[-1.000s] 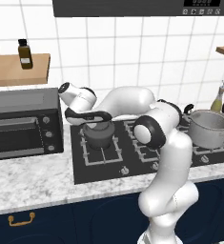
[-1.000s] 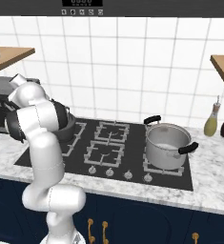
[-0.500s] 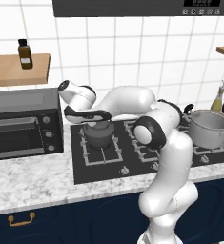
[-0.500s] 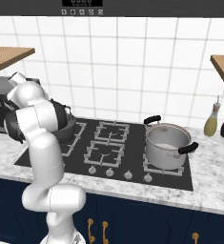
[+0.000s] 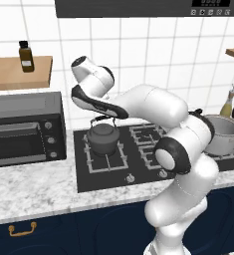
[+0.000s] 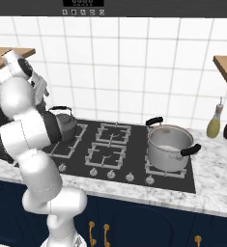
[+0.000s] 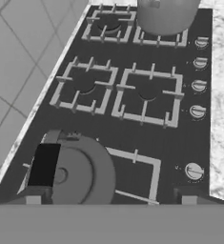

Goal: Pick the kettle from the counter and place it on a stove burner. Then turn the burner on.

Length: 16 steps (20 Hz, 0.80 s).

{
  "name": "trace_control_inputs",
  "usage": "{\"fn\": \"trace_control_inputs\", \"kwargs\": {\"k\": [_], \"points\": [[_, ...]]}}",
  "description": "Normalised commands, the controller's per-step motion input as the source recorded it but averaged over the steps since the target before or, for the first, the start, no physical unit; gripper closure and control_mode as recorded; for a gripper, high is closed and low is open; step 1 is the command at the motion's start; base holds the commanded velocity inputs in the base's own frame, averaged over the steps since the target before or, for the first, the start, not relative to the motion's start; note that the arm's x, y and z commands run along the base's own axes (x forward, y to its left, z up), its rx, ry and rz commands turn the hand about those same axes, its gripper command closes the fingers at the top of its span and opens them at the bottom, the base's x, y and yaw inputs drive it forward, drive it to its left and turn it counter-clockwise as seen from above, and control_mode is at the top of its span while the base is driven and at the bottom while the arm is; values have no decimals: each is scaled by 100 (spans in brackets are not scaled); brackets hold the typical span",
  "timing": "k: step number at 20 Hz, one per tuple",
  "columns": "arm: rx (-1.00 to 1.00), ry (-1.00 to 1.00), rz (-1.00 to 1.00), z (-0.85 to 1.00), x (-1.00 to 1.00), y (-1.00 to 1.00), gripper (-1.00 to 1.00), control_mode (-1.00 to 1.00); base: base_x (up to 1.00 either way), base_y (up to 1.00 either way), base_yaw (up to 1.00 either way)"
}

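We are looking at a wall of square white tiles (image 5: 153,55) with a dark range hood (image 5: 148,7) hanging above. Navy blue cabinet fronts (image 6: 148,224) with small brass handles (image 5: 22,229) are running below. Wooden shelves (image 5: 16,72) are sitting on both sides, and even light is falling everywhere.

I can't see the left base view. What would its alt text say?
A white robot arm reaches over a black gas stove, its end effector open just above a dark grey kettle standing on the left burner grate. A steel pot sits right, a toaster oven left.
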Motion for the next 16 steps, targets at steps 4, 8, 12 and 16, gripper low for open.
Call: {"fn": "trace_control_inputs", "kwargs": {"k": [4,8,12,16], "points": [[14,0,5,41,-100,-100,-100,-100,0,0,0],[0,17,36,-9,-98,-75,-100,-100,0,0,0],[0,33,62,-40,-56,-19,-100,-100,0,0,0],[0,40,77,-71,-16,0,-100,-100,0,0,0]]}}
